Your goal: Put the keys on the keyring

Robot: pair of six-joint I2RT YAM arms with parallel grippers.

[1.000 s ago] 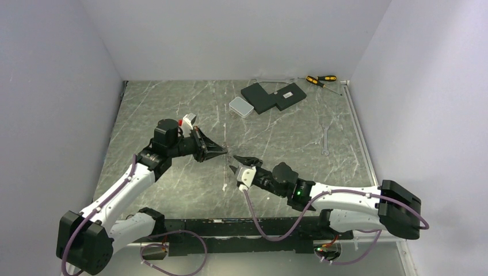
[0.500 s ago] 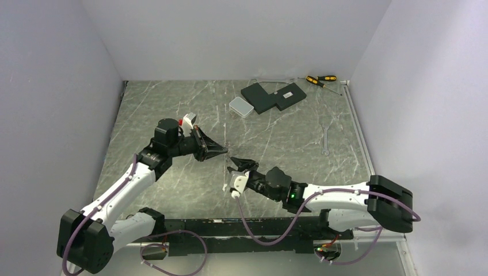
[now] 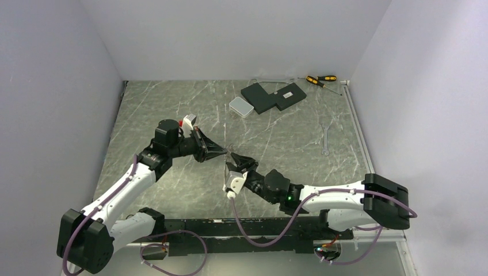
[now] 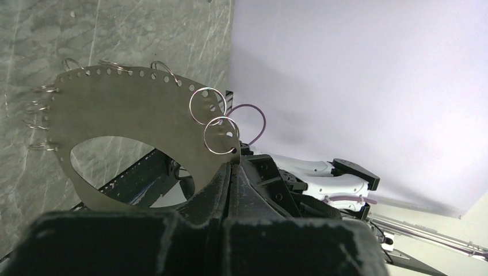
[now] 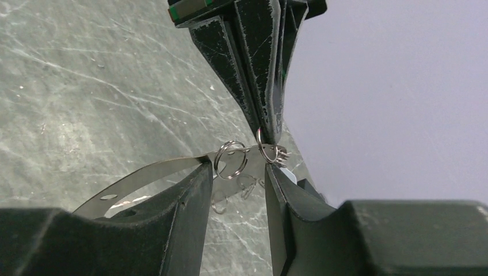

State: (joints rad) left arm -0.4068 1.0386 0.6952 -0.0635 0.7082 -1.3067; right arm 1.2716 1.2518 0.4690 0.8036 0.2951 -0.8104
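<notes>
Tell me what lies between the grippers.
The edge of the keyring plate with a split ring. The right wrist view shows the left gripper shut on that edge, the right gripper's jaws open either side of the ring.

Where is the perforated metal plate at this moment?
The perforated metal plate is clamped in the left pincer, near the middle of the top view, and its ringed edge lies just off the tips of the open right pincer.
</notes>
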